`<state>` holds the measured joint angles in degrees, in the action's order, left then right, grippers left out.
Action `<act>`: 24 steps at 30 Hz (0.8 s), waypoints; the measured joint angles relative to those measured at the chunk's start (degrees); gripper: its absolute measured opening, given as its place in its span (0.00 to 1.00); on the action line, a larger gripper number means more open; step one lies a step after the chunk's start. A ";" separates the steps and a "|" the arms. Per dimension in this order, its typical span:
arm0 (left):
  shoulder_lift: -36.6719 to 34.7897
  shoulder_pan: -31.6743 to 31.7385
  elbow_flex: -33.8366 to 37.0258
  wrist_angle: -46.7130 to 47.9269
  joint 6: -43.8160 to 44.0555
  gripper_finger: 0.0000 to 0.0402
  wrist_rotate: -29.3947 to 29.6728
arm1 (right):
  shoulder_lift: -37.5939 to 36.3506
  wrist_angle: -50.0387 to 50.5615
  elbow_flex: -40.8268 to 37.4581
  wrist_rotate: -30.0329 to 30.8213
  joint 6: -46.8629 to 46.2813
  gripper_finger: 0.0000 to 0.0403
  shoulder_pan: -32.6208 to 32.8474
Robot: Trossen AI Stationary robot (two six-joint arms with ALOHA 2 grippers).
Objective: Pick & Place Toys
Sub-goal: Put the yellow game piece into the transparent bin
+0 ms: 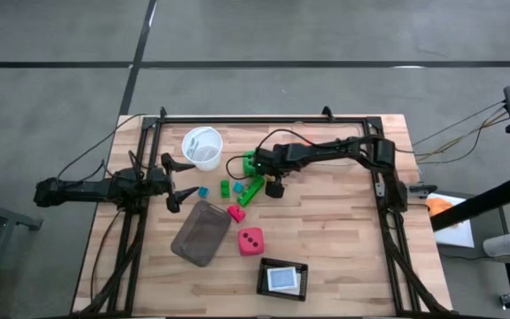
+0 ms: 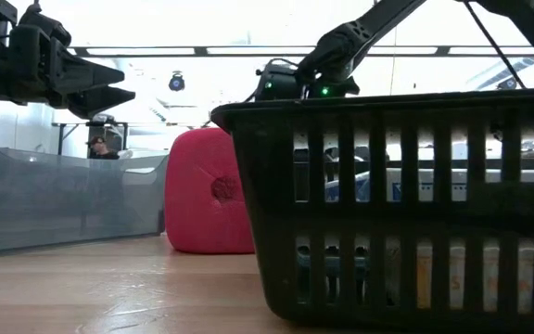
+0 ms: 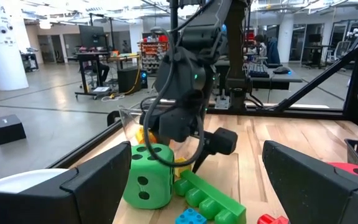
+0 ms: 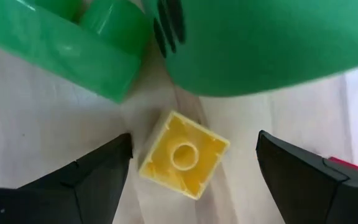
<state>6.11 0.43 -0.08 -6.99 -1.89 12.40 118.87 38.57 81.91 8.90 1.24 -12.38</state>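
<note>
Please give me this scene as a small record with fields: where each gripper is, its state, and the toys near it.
right gripper: open, over the yellow brick, not touching it
beside it: green die, long green brick
left gripper: open, empty, waiting near the white cup
pink-red die: on the table, next to the clear plastic box

Grey concrete floor [image 1: 326, 31] (dark seams), bright ceiling lights [image 3: 45, 23].

Yellow brick [image 4: 184, 154] between open claw [image 4: 191, 171] fingers; green die [image 4: 260, 43] close by, not touching.
</note>
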 joint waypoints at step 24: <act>0.00 -0.02 0.00 0.16 0.02 0.90 0.01 | 0.80 1.63 1.11 -1.47 -0.86 0.34 0.39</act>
<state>6.11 0.40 -0.08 -6.83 -1.87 12.42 119.67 40.21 83.02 7.44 0.38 -11.99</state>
